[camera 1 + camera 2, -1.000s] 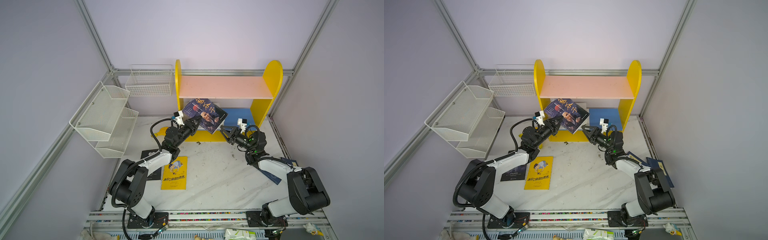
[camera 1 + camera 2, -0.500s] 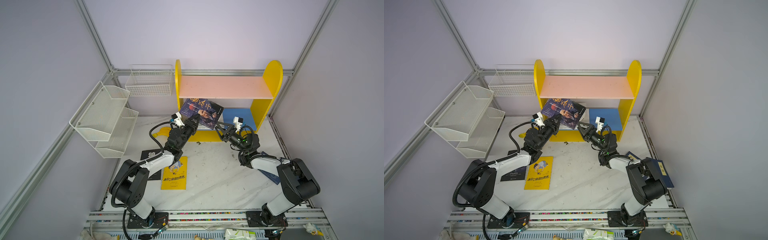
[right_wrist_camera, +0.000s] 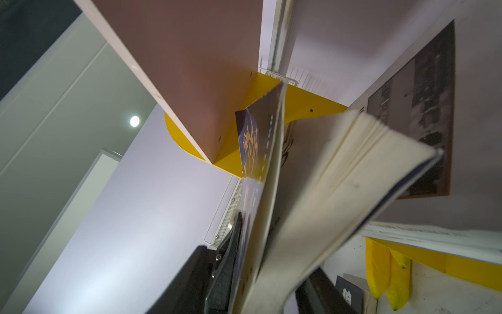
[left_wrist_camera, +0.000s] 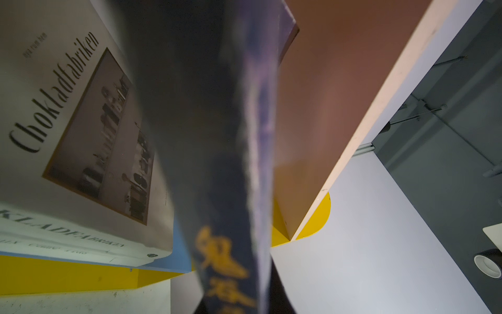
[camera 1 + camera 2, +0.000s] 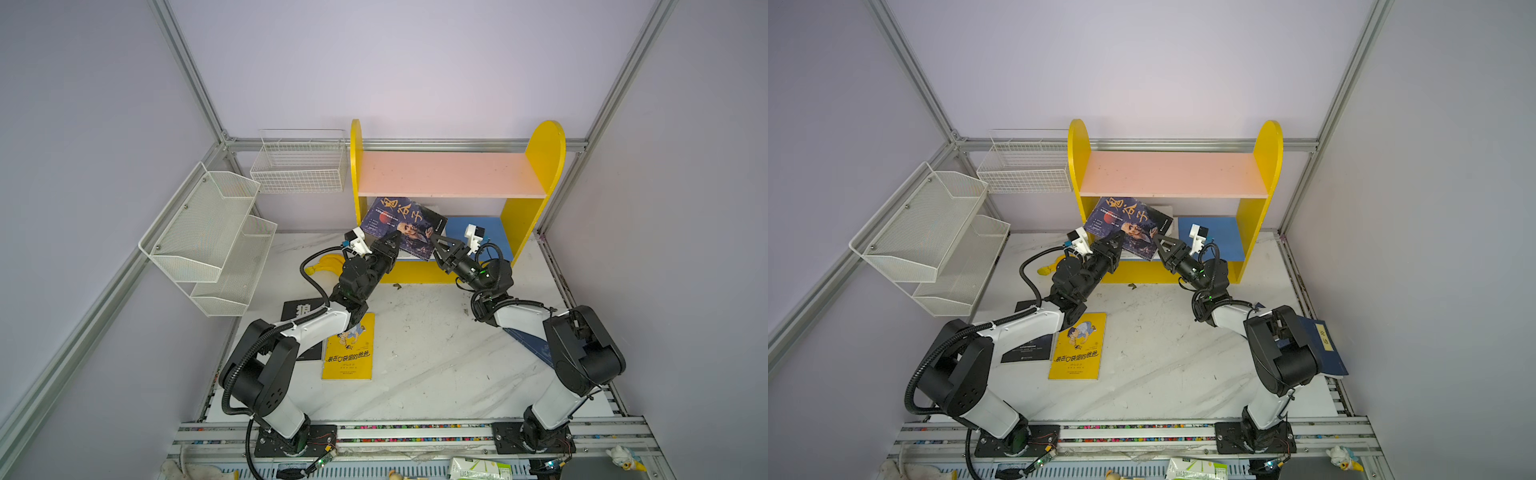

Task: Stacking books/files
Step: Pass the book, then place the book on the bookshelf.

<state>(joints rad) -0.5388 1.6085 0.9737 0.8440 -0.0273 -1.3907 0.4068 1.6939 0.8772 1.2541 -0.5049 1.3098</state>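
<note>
Blur swallows most of my left wrist view: the dark portrait book (image 4: 217,163) is a smeared blue-black slab down the middle of the frame. My own fingers barely show at its bottom edge.

In a top view my left fingers (image 5: 395,239) are clenched on that book's lower edge, near its middle. They hold it tilted under the pink board (image 5: 449,174) of the yellow shelf (image 5: 544,149), at the centre of the frame. Beneath it the white photo-cover book (image 4: 81,136) lies on the lower shelf board, and only slivers of it show from above.

My right fingers (image 5: 436,246) stand either side of the portrait book's lower right corner. In the right wrist view its pages fan out between them, but I cannot tell whether they pinch.

My left arm hides part of the black book (image 5: 300,309) and the bananas (image 5: 326,264). My right arm covers most of a navy book (image 5: 1327,361) at the right edge of the counter (image 5: 436,353). The yellow cartoon book (image 5: 349,349) lies flat, lower centre.

A second ago my right fingers hung apart from the portrait book, to its lower right. Now they are at its corner, and the book sits a little deeper under the board.
</note>
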